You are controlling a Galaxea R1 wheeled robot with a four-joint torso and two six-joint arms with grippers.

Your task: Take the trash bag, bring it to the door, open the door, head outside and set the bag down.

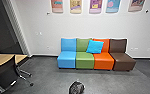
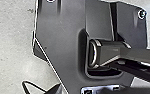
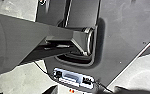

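Head view puts your black plastic trash bag (image 1: 76,88) on the grey floor (image 1: 48,73), well off its wall edge (image 1: 44,56); square up before lowering. You cannot tell whether either gripper is spread.

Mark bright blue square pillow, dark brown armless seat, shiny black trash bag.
Bright blue square pillow (image 1: 94,46): head view, front face.
Dark brown armless seat (image 1: 122,58): head view, seat cushion.
Shiny black trash bag (image 1: 76,88): head view, visible upper part.

Black bag (image 1: 76,88) on floor (image 1: 48,77), colourful seats (image 1: 85,61) beyond (with blue cushion (image 1: 94,46)).
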